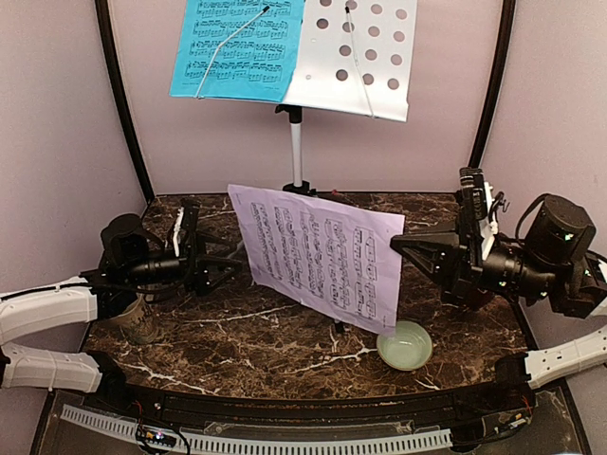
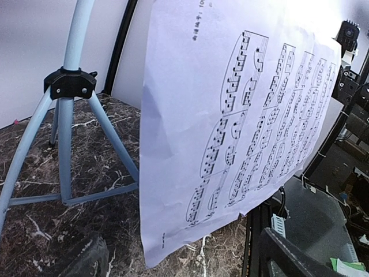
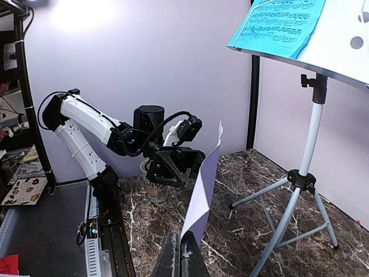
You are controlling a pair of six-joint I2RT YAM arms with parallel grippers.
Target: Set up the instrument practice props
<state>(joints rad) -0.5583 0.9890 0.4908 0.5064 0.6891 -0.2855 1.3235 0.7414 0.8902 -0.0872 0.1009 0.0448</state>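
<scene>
Lilac sheet (image 1: 318,256) (upright) screens the stand (image 1: 296,142); green bowl (image 1: 404,345) near.

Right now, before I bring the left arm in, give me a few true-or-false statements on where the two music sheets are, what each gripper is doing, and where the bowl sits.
1. The blue music sheet rests on the silver-white perforated stand desk. True.
2. The lilac music sheet also rests on that desk. False: it hangs in the air over the dark marble table, pinched at one edge by the right gripper.
3. The left gripper is clamped on the lilac sheet. False: its jaws stand open beside the sheet's other edge.
4. The pale green bowl sits on the table near the front edge. True.
</scene>
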